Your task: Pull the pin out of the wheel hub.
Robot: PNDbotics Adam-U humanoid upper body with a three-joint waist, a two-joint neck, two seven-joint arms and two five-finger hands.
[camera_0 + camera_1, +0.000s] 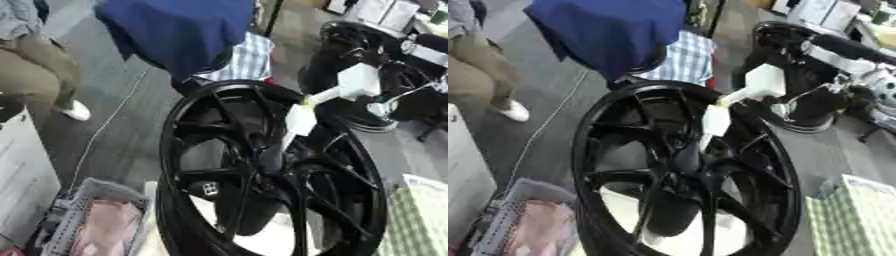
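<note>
Black and glossy, the wheel hub (262, 170) lies tilted with its face turned up and fills the middle of both views, its thin spokes running in to a dark centre. The right arm comes in from the upper right, black with pale, white-looking segments. A white piece stands in the hub, showing just above its centre; the hand is further to the upper right. The blur keeps me from telling whether its fingers are curled or straight, so I cannot tell if the hand is open or closed on anything. The pin itself cannot be made out for certain; it might be the white piece standing at the dark centre of the hub (682, 167). The left hand appears in neither view.

Behind the wheel hangs a blue cloth (179, 32) with a checked cloth (677, 59) below it. A white cable (109, 122) trails across the grey floor on the left. At the lower left stands a grey mesh basket (66, 220) holding something pink. At the lower right lies a green checked surface (855, 217).
</note>
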